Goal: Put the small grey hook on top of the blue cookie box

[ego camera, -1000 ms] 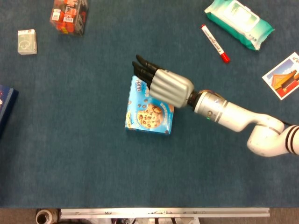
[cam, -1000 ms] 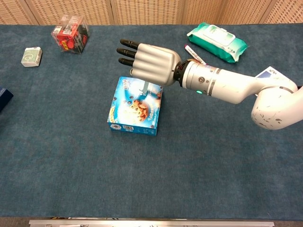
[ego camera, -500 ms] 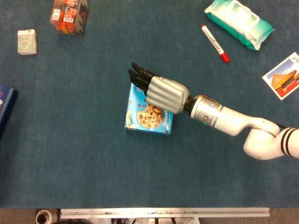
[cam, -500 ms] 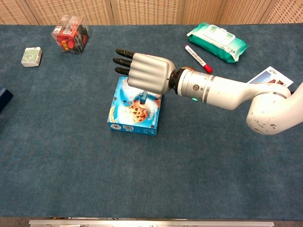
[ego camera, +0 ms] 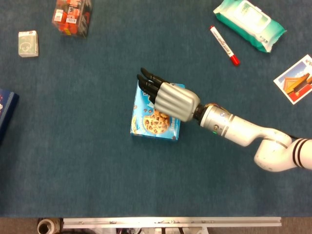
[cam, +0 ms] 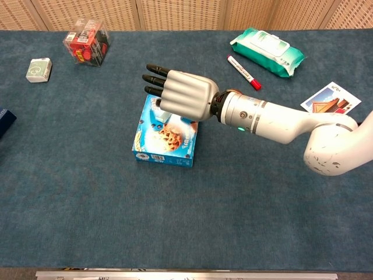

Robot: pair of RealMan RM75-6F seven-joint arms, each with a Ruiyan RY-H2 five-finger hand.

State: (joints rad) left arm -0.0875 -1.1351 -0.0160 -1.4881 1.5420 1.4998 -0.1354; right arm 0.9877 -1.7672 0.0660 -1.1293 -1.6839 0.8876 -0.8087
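The blue cookie box (ego camera: 155, 112) lies flat near the middle of the surface (ego camera: 97, 165), which is covered with a dark blue, carpet-like cloth. The box is light blue, with a picture of chocolate-chip cookies on its lid and white letters near its far end. The small grey hook cannot be seen in either view; if it is under the palm or on the box lid behind it, the pictures do not show it.

The right robot hand (ego camera: 171, 97) is over the far right part of the box, with the back of its silver palm facing up. Its black fingers (ego camera: 148, 80) are stretched out together past the far edge of the box. Whether it holds something under the palm, I cannot tell. In the chest view the right robot hand (cam: 182, 95) looks raised a little above the lid, but if it touches the box is not clear. The white arm (cam: 280, 119) goes away to the right of the box.

Far left of the box, a dark blue thing (ego camera: 7, 109) is cut by the picture edge. Further away on the left is a small pale box (ego camera: 28, 43), and beyond it a clear packet with red contents (ego camera: 72, 16). To the right of the cookie box lies a picture card (ego camera: 295, 79). Further away on that side are a red-capped marker (ego camera: 224, 45) and a green pack of wipes (ego camera: 248, 23). At the far edge of the surface the chest view shows a wall of woven beige panels (cam: 175, 13).
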